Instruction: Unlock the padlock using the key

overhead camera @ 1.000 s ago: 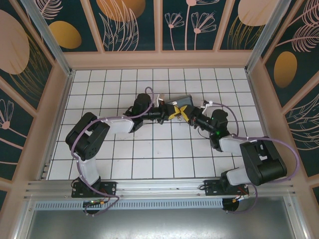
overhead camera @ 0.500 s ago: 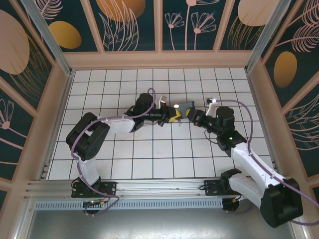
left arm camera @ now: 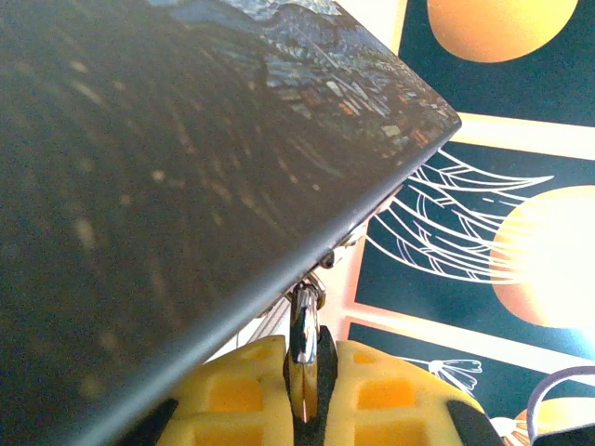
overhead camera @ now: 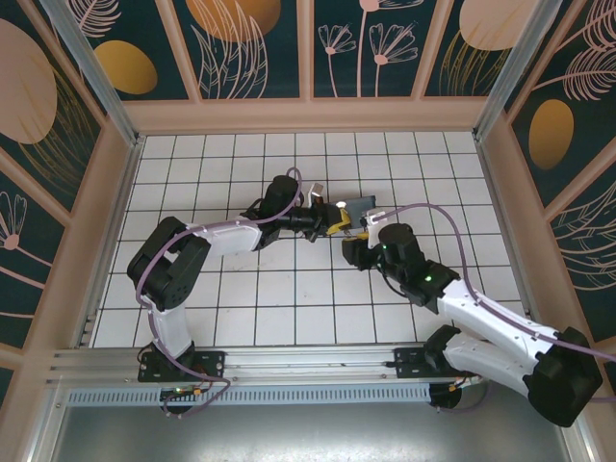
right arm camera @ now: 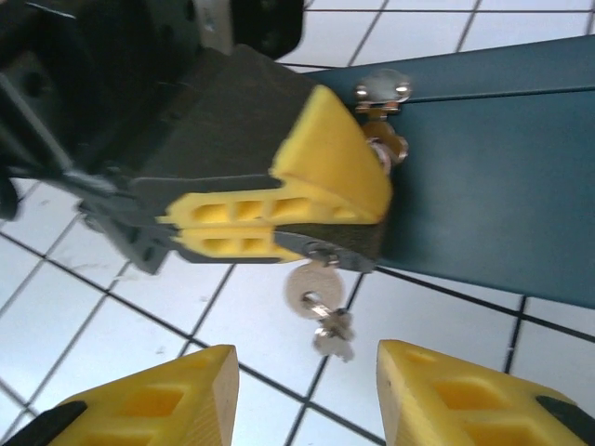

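Note:
My left gripper (left arm camera: 305, 367) is shut on the padlock (left arm camera: 304, 325). A sliver of its shiny metal shows between the yellow pads, right under the edge of the blue painted box (left arm camera: 139, 186). In the right wrist view the key (right arm camera: 309, 288) sticks out below those clamped fingers. A ring and a second small key dangle from its round head. My right gripper (right arm camera: 307, 390) is open just below the key, one yellow finger on each side, touching nothing. From above, the left gripper (overhead camera: 332, 219) and right gripper (overhead camera: 354, 239) meet at the box's (overhead camera: 360, 206) near left corner.
The box's metal hasp (right arm camera: 381, 90) sits just above the left gripper's fingers. White tiled floor (overhead camera: 289, 289) lies all around, fenced by wooden walls (overhead camera: 120, 192). Both arms' purple cables arch over the middle tiles.
The right arm swung from the box's right side round to its near side, and its gripper opened below the key. The left gripper kept its grip, shifting slightly.

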Controlling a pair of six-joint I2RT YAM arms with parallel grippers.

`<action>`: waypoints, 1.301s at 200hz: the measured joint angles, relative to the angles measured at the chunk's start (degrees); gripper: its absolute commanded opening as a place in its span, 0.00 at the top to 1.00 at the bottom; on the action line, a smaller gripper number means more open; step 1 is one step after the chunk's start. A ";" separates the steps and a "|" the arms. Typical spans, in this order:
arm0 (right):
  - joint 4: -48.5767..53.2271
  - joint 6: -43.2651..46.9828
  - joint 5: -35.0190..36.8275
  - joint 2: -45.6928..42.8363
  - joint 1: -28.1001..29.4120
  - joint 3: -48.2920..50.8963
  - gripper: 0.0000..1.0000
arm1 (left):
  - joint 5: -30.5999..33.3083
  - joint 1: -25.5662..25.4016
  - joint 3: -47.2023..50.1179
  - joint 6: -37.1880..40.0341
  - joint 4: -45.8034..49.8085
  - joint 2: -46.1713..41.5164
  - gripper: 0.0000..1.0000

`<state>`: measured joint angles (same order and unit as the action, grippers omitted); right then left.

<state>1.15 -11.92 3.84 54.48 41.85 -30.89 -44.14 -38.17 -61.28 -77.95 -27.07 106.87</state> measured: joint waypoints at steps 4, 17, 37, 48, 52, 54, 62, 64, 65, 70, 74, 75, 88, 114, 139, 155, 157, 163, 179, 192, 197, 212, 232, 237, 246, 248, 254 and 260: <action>0.00 0.33 0.68 0.26 0.00 -0.04 0.56 | 0.00 0.00 -0.04 0.13 0.13 0.00 1.00; 0.00 1.36 1.99 1.16 0.07 -0.44 0.57 | 0.00 0.00 -0.09 0.35 0.31 0.00 1.00; -0.02 2.99 3.52 2.84 0.66 -1.95 0.58 | 0.00 -0.04 -0.13 0.37 0.35 0.00 1.00; -0.07 4.00 4.20 3.72 1.22 -2.86 0.58 | 0.00 -0.04 -0.15 0.37 0.35 0.00 1.00; -0.07 4.22 4.42 3.96 1.42 -3.19 0.58 | 0.00 -0.04 -0.15 0.37 0.37 0.00 1.00; -0.04 4.35 4.48 4.04 1.46 -3.28 0.58 | 0.00 -0.04 -0.15 0.37 0.37 0.00 1.00; -0.09 5.20 4.74 4.50 1.70 -3.82 0.59 | -0.02 -0.04 -0.20 0.37 0.44 0.00 1.00; -0.09 5.35 4.74 4.59 1.75 -3.98 0.59 | 0.00 -0.04 -0.24 0.37 0.48 0.00 1.00; -0.09 5.42 4.76 4.63 1.77 -4.04 0.59 | 0.00 -0.04 -0.24 0.37 0.50 0.00 1.00; -0.09 5.86 4.76 4.87 1.79 -4.28 0.60 | 0.00 -0.04 -0.26 0.37 0.57 0.00 1.00; -0.09 6.08 4.76 5.01 1.79 -4.44 0.61 | 0.00 -0.04 -0.26 0.37 0.59 0.00 1.00; -0.09 6.23 4.76 5.07 1.79 -4.48 0.61 | -0.02 -0.04 -0.26 0.37 0.61 0.00 1.00; -0.07 7.26 4.85 5.46 1.79 -4.74 0.66 | -0.02 -0.04 -0.33 0.37 0.74 0.00 1.00; 0.92 7.76 5.27 4.79 1.84 -4.74 0.70 | -0.02 -0.04 -0.44 0.37 0.94 0.00 1.00; 2.93 6.78 1.40 0.90 -1.03 -4.74 0.79 | -0.02 -0.04 -1.16 0.35 2.21 0.07 1.00; 3.43 6.21 -2.10 -2.25 -4.31 -4.74 0.84 | -0.07 -0.04 -1.81 0.37 3.02 0.33 1.00; 3.43 6.16 -2.38 -2.60 -4.59 -4.74 0.84 | -0.07 -0.04 -1.95 0.42 3.23 0.37 1.00; 3.50 6.03 -3.43 -3.41 -5.25 -4.72 0.84 | -0.07 -0.04 -2.36 0.48 3.74 0.50 1.00; 3.50 6.71 -5.46 -4.04 -5.35 -4.68 0.84 | -0.04 -0.04 -3.32 1.01 4.98 0.90 1.00; 3.43 8.09 -5.49 -3.96 -4.48 -4.00 0.84 | -0.04 -0.04 -3.67 1.27 5.55 1.09 1.00; 3.45 8.70 -5.42 -3.87 -4.07 -3.67 0.83 | -0.04 -0.04 -3.80 1.38 5.73 1.16 1.00; 3.48 10.27 -4.79 -2.93 -2.97 -3.13 0.83 | -0.02 -0.04 -4.26 1.44 6.38 1.31 1.00; 3.41 11.93 -2.73 -1.33 -1.90 -3.06 0.82 | -0.04 -0.04 -4.68 1.44 6.80 1.51 1.00; 3.41 12.17 -2.29 -1.14 -1.66 -2.99 0.82 | -0.02 -0.07 -4.79 1.44 6.88 1.55 1.00; 3.04 12.83 -1.70 -1.05 -1.03 -2.75 0.82 | 0.00 -0.07 -5.01 1.44 7.15 1.66 1.00; 2.97 13.00 -1.60 -1.05 -0.90 -2.69 0.82 | -0.02 -0.07 -5.05 1.44 7.19 1.70 1.00; 2.89 13.18 -1.14 -0.98 -0.48 -2.67 0.82 | -0.02 -0.07 -5.09 1.44 7.21 1.73 1.00; 2.56 13.49 -0.50 -0.79 -0.07 -2.67 0.82 | -0.02 -0.07 -5.14 1.44 7.23 1.75 1.00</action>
<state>3.70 1.56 3.33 53.69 41.78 -33.56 -44.16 -38.24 -66.41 -76.51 -19.84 108.62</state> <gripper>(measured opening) 0.181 0.078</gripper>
